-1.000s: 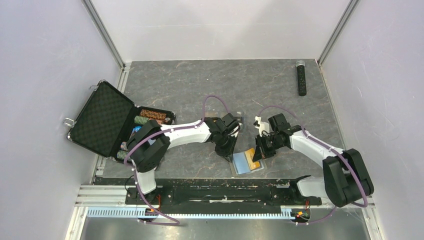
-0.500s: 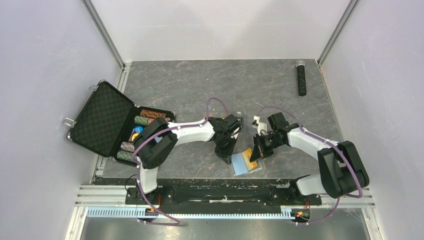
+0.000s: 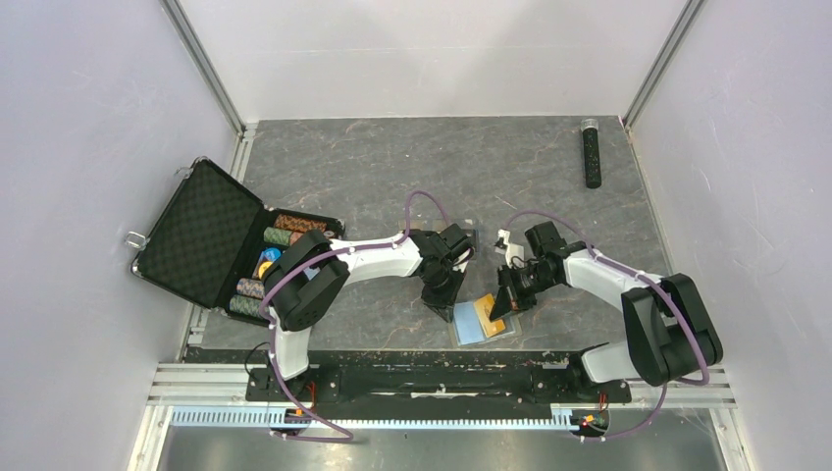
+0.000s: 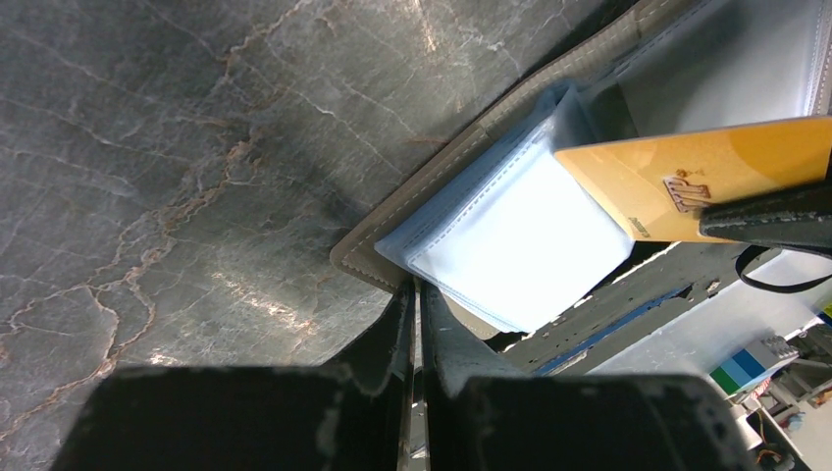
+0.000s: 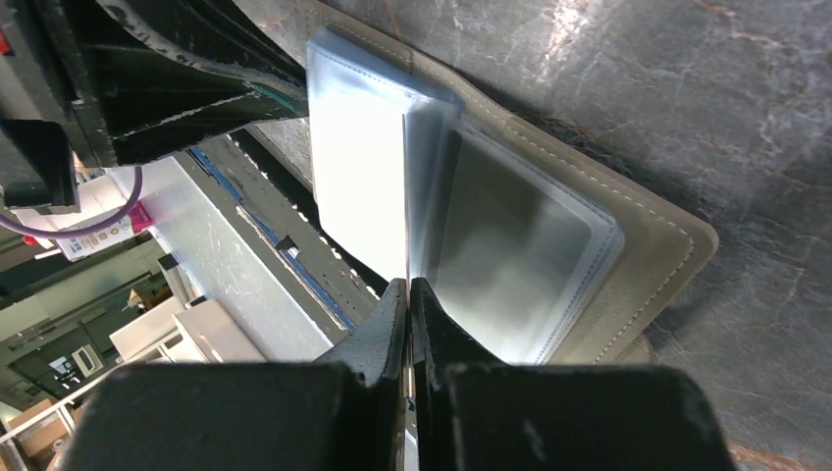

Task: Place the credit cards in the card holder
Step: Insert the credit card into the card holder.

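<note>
An open black case (image 3: 201, 235) lies at the worktop's (image 3: 392, 167) left edge, with chip stacks (image 3: 285, 234) in its tray. A black tube with a silver end lies at the far right, well apart.

The left arm (image 3: 371, 259) and the right arm (image 3: 610, 283) had smooth white shells on their long links and bulky black housings at the joints. A thin purple cable (image 3: 423, 195) ran in loose loops along each arm, from base to wrist. Both bases were bolted to a black rail (image 3: 442, 378) at the near edge of the desk (image 3: 392, 157), with small orange-red connectors (image 3: 589, 420) just below them. A small white part (image 3: 504, 238) showed at the right wrist. The jaws were matt black and flat-sided, tapering to narrow tips.
</note>
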